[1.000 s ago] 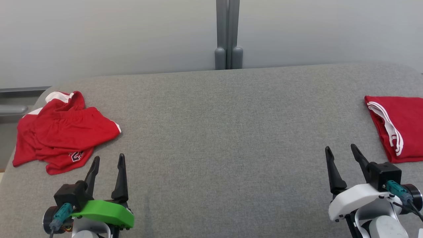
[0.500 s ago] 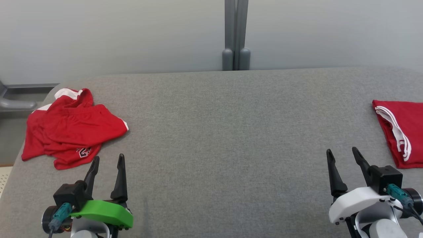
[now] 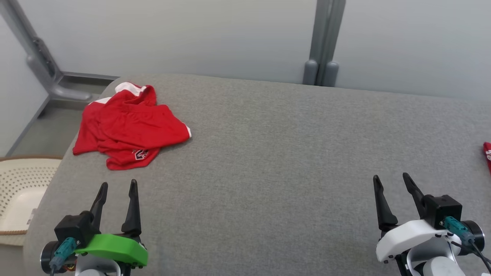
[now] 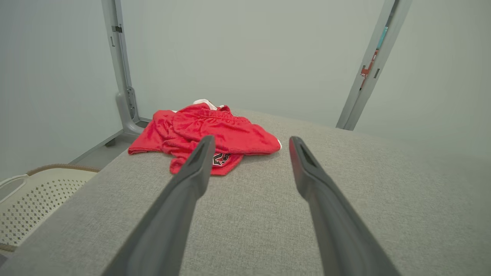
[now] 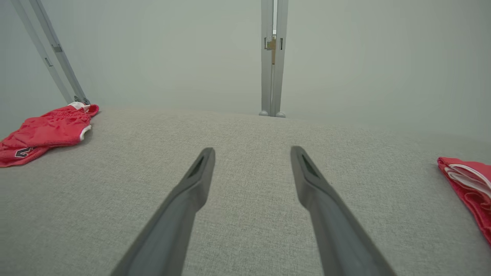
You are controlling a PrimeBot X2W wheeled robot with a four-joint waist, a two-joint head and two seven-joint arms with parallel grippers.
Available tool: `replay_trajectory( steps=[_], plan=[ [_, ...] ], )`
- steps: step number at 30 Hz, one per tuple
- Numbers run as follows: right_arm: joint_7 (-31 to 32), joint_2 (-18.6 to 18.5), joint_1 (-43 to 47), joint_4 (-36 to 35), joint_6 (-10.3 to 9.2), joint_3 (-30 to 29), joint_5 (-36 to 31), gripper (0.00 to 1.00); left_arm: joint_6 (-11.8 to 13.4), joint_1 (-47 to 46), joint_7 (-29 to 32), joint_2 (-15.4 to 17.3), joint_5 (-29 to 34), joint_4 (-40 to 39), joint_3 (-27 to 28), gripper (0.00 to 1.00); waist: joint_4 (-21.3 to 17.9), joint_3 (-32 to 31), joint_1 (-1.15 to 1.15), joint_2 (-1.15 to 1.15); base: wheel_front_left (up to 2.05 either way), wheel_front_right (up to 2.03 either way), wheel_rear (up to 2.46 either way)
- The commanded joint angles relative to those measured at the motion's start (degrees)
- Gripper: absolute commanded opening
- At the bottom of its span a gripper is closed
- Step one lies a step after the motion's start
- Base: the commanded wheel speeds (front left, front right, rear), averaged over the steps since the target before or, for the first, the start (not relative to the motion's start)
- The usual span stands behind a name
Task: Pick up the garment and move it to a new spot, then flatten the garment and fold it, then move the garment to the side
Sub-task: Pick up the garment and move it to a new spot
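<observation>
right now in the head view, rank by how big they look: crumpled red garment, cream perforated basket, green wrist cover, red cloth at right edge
1. crumpled red garment
2. cream perforated basket, partly cut off
3. green wrist cover, enlarged by nearness
4. red cloth, mostly out of frame

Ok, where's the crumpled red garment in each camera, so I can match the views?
Head view: crumpled red garment at upper left, on the grey table's far-left corner.
Left wrist view: garment left of centre, behind the tip of the finger on that picture's left.
Right wrist view: garment at the left edge, mid-height.
Shared landmark: the slanted grey post close behind it.
</observation>
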Motion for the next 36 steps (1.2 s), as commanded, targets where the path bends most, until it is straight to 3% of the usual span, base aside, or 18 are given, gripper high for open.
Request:
replay_trajectory(
  steps=[1,9,18,28,36],
  plan=[
    [-0.2,0.0,0.2,-0.1,-0.11,0.1,0.1,1.00,0.0,0.5,0.0,0.5,-0.3,0.0,0.0,1.00,4.5,0.0,0.00,0.00,0.00,0.00,0.00],
    [-0.1,0.1,0.3,0.2,-0.11,1.0,0.4,1.00,0.3,1.6,0.0,0.8,-0.5,-0.2,0.0,1.00,10.9,-0.2,0.00,0.00,0.00,0.00,0.00],
    [0.1,0.1,1.2,0.6,-0.11,1.3,0.7,1.00,0.5,2.4,0.0,1.1,-1.0,-0.3,0.5,1.00,15.2,-1.2,0.00,0.00,0.00,0.00,0.00],
    [0.5,0.2,0.8,0.1,-0.11,1.6,0.4,1.00,0.5,2.3,0.0,1.3,-1.4,-0.1,0.5,1.00,16.5,-1.1,0.00,0.00,0.00,0.00,0.00],
    [0.5,0.2,1.1,0.0,-0.11,2.0,0.8,1.00,0.6,0.5,0.8,1.2,-2.0,0.4,0.0,1.00,15.3,-0.1,0.00,0.00,0.00,0.00,0.00]
  ],
)
